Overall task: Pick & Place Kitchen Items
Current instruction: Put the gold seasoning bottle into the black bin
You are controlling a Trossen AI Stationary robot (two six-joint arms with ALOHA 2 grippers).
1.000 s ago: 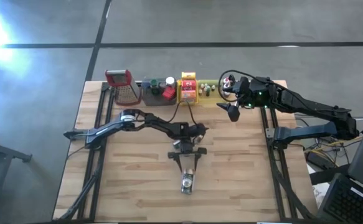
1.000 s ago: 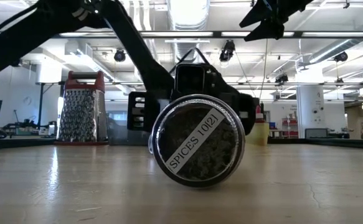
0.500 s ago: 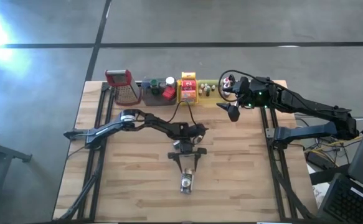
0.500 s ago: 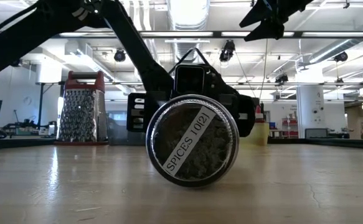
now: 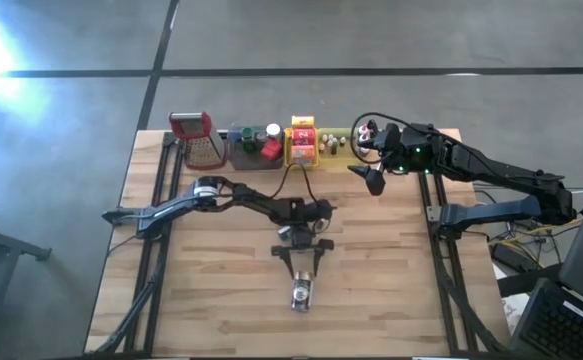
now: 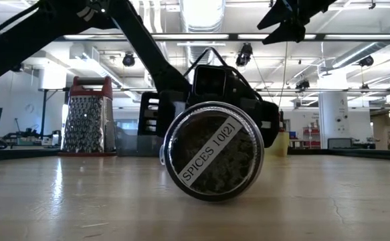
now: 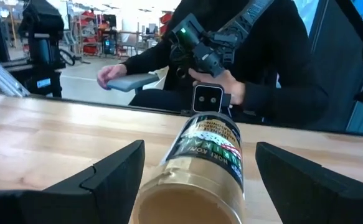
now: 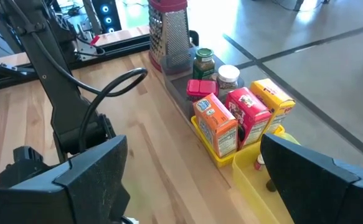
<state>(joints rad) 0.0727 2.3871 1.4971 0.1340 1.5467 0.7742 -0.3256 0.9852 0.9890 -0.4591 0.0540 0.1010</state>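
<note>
The desk [image 5: 221,300] is the biggest thing under me, and its smooth wood is the first trouble: the spice jar [image 6: 213,150] lies on its side there, a round thing free to roll. My left claw [image 5: 301,262] hovers low just behind the jar's lid end, fingers [image 7: 109,171] spread wide on either side of it and not touching it (the glass sits in the gap, held by nothing). If I close off-centre, I judge one finger would meet the curved wall first and push the jar away from me, toward the desk's near edge. If I close too near the end, it could squirt out forward.

Far behind the left claw stand the trays [image 5: 296,150] with the other kitchen items [image 8: 231,118]; carrying the jar there, I could knock the upright boxes. My right claw [image 5: 374,180] waits raised beside those trays, spread and empty, and our arms might cross if both move at once.
</note>
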